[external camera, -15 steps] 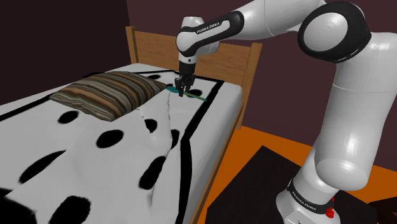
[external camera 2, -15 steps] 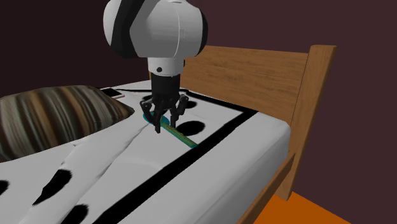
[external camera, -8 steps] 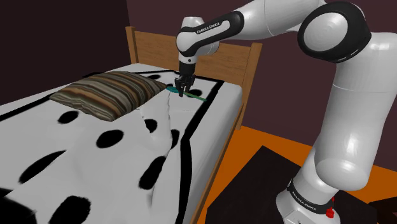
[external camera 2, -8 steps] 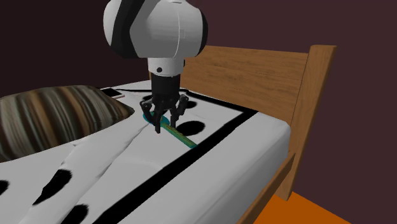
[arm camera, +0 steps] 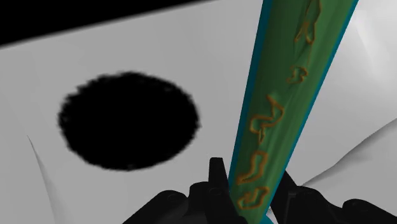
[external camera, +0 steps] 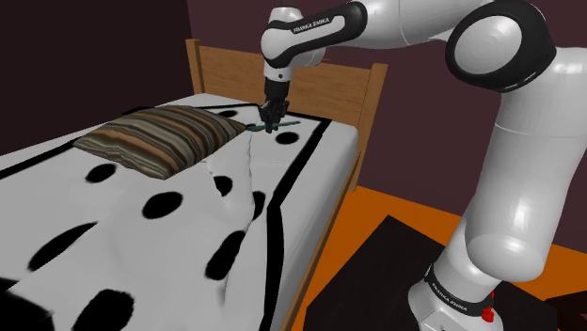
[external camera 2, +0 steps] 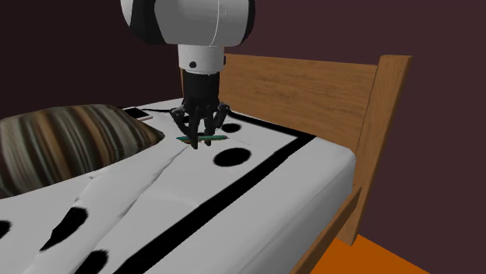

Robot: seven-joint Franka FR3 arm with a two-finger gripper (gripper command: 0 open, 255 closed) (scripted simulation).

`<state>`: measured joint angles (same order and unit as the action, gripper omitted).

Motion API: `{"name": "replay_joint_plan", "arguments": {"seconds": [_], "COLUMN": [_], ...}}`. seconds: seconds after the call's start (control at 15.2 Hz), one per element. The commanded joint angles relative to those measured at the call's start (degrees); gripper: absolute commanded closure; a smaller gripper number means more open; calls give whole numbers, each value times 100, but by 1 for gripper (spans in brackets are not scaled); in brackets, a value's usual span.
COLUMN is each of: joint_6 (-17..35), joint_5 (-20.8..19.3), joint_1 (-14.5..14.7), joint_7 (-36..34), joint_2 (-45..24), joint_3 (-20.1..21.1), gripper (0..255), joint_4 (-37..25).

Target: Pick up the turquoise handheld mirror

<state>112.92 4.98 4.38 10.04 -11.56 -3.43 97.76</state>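
Far L in the shoulder view, a striped pillow (external camera: 155,136) lies on the spotted bed cover (external camera: 122,226), its right corner close to the action. Moving R, the gripper (external camera: 270,120) hangs over the far end of the bed, just in front of the wooden headboard (external camera: 226,75), fingers pointing down. They're closed in on the mirror (external camera: 290,122), w/ only a narrow gap and the handle clamped btwn them. The wrist view shows the mirror (arm camera: 299,95) as a green face w/ teal rim and gold scrollwork, running out from the gripper (arm camera: 251,191). In the second exterior view the mirror (external camera 2: 210,138) lies roughly level, sticking out either side of the gripper (external camera 2: 199,134). It looks to sit clear of the sheet, above and near a black spot (external camera 2: 232,157). Further R come the bed's edge, the orange floor (external camera: 395,202) and the arm's base.

Step, as I read it: the grasp looks made and the mirror is off the sheet, so what's left is height. The next move calls for a straight rise w/ a firm grip. The piece is thin and long, so it could pivot or slip btwn the pads if the wrist swings. Keep clear of the headboard.
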Motion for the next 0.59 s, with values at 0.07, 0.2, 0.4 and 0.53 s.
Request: {"name": "replay_joint_plan", "arguments": {"seconds": [0.07,0.2,0.4,0.53], "joint_6": [-204,-352,-578,-590], "joint_5": [-9,-14,-21,-21], "joint_1": [-1,-2,-5,-5], "joint_7": [-17,-27,-43,-44], "joint_2": [39,54,68,68], "joint_3": [-3,-4,-6,-6], "gripper": [255,255,255,255], "joint_4": [-164,-297,-510,-521]}}
